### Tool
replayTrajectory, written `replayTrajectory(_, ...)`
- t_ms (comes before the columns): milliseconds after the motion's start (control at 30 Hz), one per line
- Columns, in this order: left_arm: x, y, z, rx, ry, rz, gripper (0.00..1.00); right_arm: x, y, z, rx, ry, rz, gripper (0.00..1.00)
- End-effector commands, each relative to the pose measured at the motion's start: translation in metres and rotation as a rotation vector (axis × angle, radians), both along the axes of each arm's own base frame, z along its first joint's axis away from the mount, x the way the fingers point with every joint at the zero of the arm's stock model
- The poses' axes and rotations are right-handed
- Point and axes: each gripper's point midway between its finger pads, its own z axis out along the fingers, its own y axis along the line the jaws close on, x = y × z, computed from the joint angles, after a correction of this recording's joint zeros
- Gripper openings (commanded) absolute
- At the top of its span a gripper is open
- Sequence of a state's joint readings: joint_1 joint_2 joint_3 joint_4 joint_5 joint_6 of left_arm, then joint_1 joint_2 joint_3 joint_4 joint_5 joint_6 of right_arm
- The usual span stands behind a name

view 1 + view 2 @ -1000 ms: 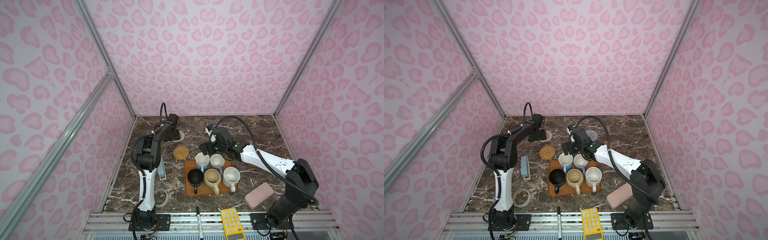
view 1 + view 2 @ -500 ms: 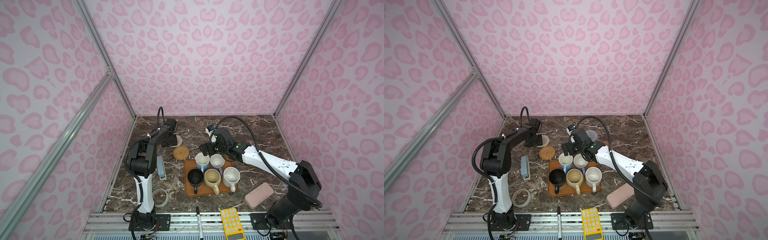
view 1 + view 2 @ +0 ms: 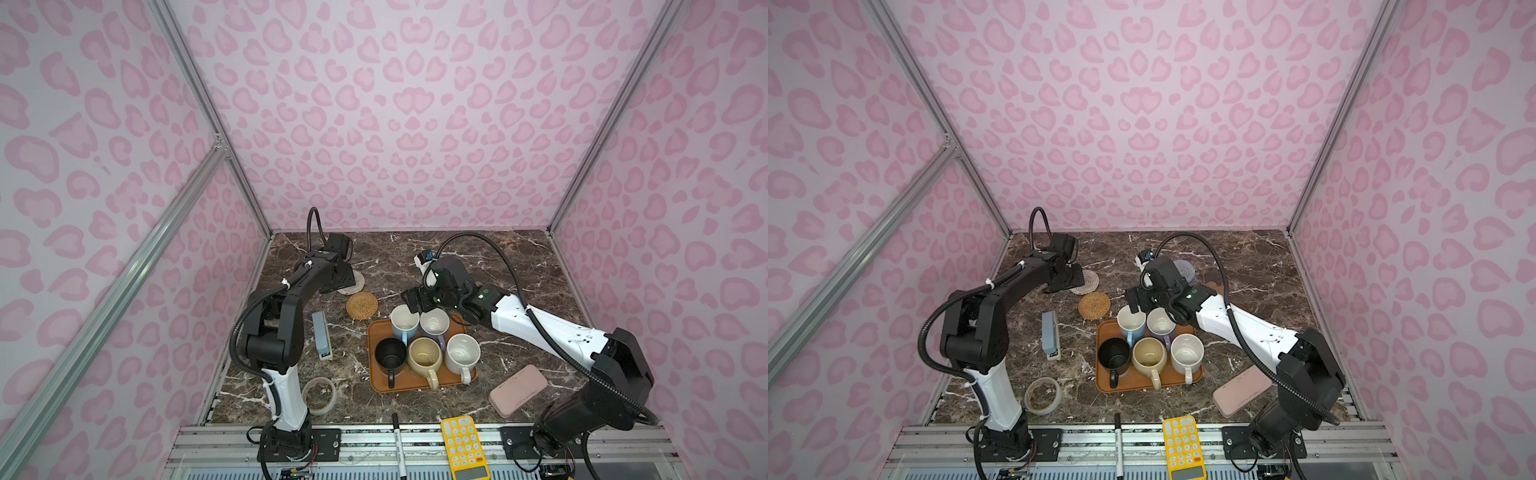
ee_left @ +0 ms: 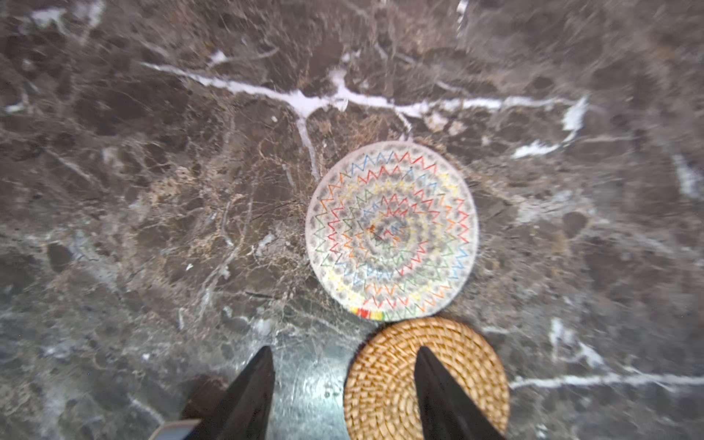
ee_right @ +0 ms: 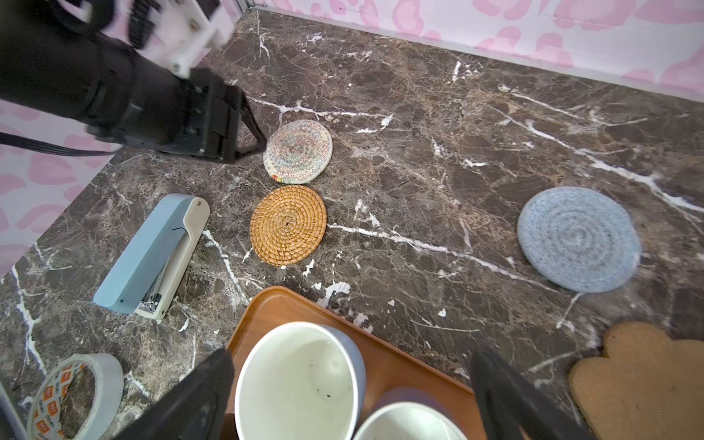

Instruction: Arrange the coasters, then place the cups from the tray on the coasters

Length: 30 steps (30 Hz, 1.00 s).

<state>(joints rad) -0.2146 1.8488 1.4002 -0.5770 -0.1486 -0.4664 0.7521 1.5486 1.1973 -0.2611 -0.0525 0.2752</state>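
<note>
Ok, left gripper [image 4: 344, 352] half open, empty, at the edge of the cream coaster [image 4: 391, 230], which sits just beside the orange coaster [image 4: 381, 381]: I'd space them first. Right gripper [image 5: 352, 354] gapes wide over the blue mug [image 5: 301, 377] on the tray [image 5: 282, 301]; pinch one wall, clear of the lavender mug [image 5: 404, 397].

Five cups [image 3: 404, 322] [image 3: 434, 323] [image 3: 390, 353] [image 3: 424, 356] [image 3: 462, 353], four coasters [image 5: 298, 149] [image 5: 288, 225] [image 5: 578, 239] [image 5: 647, 377], one each of tray [image 3: 409, 382], stapler [image 3: 321, 334], tape roll [image 3: 319, 395], case [image 3: 518, 390], calculator [image 3: 464, 449], marker [image 3: 398, 440].

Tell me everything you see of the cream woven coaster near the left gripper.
The cream woven coaster is round, coiled rope stitched with multicolour zigzag thread, with a red-yellow-green tag on its rim. It lies flat on the marble table, bare, rim at or almost at the orange-tan coaster. The open left gripper is close beside it; contact unclear.
</note>
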Motion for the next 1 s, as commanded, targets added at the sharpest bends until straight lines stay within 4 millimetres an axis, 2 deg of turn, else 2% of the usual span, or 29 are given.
replayTrajectory(0,-0.013,-0.011,0.016,-0.096,-0.065,0.004,0.65,-0.001,-0.007,-0.001,-0.021,-0.006,-0.016,0.99)
replayTrajectory(67,-0.028,-0.017,0.021,-0.146,-0.083,-0.005,0.67,-0.004,-0.006,0.003,-0.013,-0.005,-0.002,0.99)
replayTrajectory(233,-0.065,-0.025,0.009,-0.093,-0.041,-0.040,0.68,-0.006,-0.003,0.002,-0.025,0.001,0.008,0.99)
replayTrajectory(367,-0.081,-0.023,-0.014,-0.061,0.002,-0.024,0.68,-0.007,0.001,0.000,-0.030,0.011,0.016,0.99)
replayTrajectory(500,-0.086,-0.024,-0.030,-0.020,0.031,-0.015,0.69,-0.009,0.003,-0.001,-0.029,0.017,0.019,0.99)
replayTrajectory(733,-0.076,-0.029,-0.054,-0.003,0.066,-0.027,0.70,-0.012,-0.003,-0.006,-0.043,0.023,0.005,0.99)
replayTrajectory(967,-0.074,-0.035,-0.066,0.010,0.085,-0.040,0.68,-0.011,-0.008,-0.003,-0.056,0.009,-0.008,0.99)
